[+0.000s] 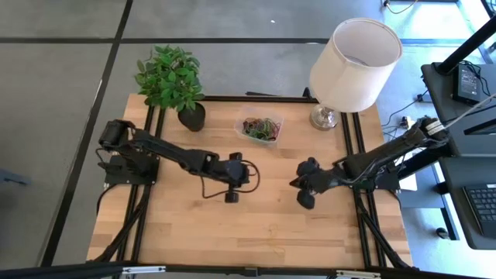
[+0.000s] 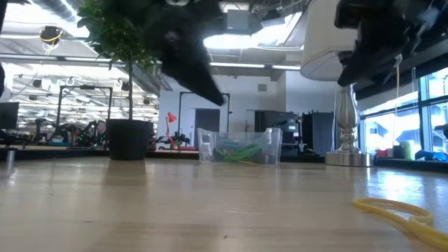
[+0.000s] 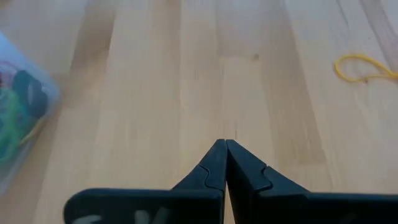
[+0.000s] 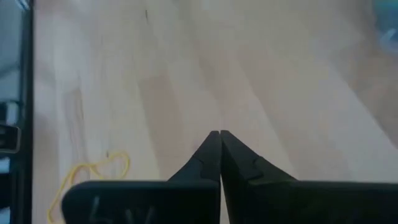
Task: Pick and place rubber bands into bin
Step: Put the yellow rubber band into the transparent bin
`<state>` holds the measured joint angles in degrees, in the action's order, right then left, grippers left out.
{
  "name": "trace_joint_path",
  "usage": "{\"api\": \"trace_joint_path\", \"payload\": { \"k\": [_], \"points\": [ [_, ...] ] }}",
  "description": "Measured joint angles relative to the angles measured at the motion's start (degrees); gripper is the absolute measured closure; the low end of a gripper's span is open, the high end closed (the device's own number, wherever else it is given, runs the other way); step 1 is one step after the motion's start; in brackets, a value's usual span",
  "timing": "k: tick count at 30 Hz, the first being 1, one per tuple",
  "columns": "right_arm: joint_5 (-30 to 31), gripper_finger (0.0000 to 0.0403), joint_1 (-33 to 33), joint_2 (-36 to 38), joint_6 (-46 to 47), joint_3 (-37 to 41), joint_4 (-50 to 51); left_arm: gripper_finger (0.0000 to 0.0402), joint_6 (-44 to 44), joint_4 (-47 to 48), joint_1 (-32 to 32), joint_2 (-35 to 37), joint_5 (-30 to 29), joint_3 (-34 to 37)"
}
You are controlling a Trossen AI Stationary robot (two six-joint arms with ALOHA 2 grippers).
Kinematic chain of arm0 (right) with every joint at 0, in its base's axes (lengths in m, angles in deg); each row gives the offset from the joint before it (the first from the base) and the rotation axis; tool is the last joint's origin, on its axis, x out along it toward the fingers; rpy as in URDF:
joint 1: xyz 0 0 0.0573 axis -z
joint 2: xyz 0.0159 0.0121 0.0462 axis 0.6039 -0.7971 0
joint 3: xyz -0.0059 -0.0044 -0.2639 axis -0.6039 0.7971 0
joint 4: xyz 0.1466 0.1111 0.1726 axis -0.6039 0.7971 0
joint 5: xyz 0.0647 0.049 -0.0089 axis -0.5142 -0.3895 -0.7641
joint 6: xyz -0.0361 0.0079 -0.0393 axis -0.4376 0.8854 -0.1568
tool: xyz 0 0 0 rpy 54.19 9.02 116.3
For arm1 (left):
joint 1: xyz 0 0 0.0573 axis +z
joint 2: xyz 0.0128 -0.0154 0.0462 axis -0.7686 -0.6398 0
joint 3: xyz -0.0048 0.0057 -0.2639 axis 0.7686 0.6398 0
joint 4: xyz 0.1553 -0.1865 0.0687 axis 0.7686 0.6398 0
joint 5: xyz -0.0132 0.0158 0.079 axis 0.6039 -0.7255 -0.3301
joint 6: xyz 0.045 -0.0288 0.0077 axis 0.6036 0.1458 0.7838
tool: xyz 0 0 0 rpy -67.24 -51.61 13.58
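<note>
While most rubber bands (image 1: 261,129) already lie in the bin (image 1: 273,139) at upper centre, both hands — left hand (image 3: 225,147), right hand (image 4: 219,137) — hover pinched shut, empty. A yellow band (image 2: 393,209) remains on the worktop (image 1: 263,221) at lower right; reaching it means opening first.

A clear plastic rectangular bin (image 1: 261,129) holds green, red and dark rubber bands (image 1: 260,128); a yellow rubber band loop (image 3: 362,67) lies on the pale striped wooden table (image 1: 256,217).
</note>
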<state>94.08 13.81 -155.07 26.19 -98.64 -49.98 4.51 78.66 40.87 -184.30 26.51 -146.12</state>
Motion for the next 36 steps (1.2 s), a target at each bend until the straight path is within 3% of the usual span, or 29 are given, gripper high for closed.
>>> {"api": "trace_joint_path", "payload": {
  "k": [6,12,19,26,36],
  "points": [
    [-0.8,0.0402,-3.4,-15.8,2.3,-15.9,10.5,0.0401,3.2,-3.5,1.5,10.6,0.8,10.0],
    [-8.0,0.0394,-4.4,-31.7,2.4,-30.6,21.4,0.0401,5.2,-3.9,2.8,22.7,1.4,20.8],
    [-15.0,0.0361,-4.6,-45.2,5.4,-39.9,24.0,0.04,6.2,-5.1,3.9,32.9,3.6,29.4],
    [-19.5,0.0334,-5.1,-50.4,10.3,-42.1,23.3,0.0399,6.6,-3.6,3.9,37.5,5.8,31.8],
    [-19.6,0.0352,-6.5,-53.0,13.5,-42.2,23.3,0.0399,6.6,-2.4,3.9,39.7,7.4,34.1]
  ]
}}
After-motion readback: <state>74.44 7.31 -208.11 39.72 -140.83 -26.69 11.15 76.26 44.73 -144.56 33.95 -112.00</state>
